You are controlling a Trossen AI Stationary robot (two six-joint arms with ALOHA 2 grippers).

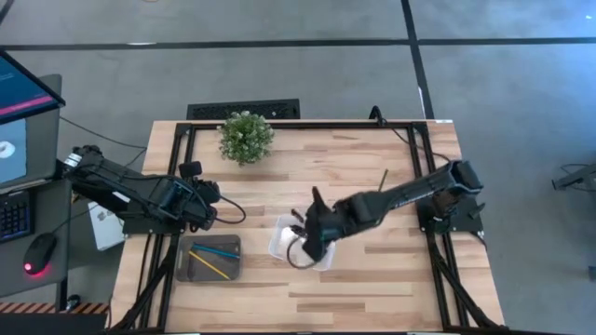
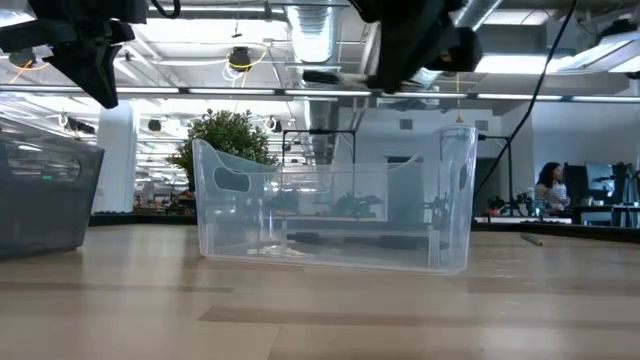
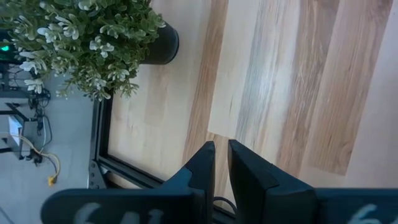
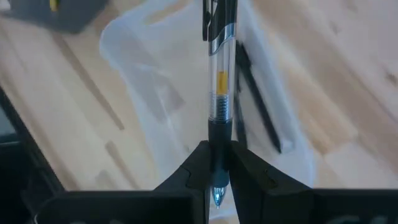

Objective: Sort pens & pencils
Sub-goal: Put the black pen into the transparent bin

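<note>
High view: the right gripper point(image 1: 312, 244) hangs over the clear bin point(image 1: 279, 244) at table point(image 1: 372, 288) centre; the left gripper point(image 1: 212, 207) waits beside the grey tray point(image 1: 191, 270), which holds the pencils point(image 1: 215, 256) – one yellow, one blue

Low view: the pen point(image 2: 335, 76) lies level above the bin

Left wrist view: fingers point(image 3: 205, 163) nearly closed, empty

Right wrist view: fingers point(image 4: 198, 163) clamp the clear-barrelled pen near its tip; two black pens point(image 4: 258, 106) rest inside the bin. Judgement – light, rigid, slick barrel; take hold at the rubber section

Clear bin point(image 1: 282, 244) mid-counter point(image 1: 372, 288), grey tray point(image 1: 191, 270) to its left holding pencils point(image 1: 215, 258). Potted plant point(image 1: 246, 137) behind both. Right gripper point(image 1: 312, 244) over bin.
</note>
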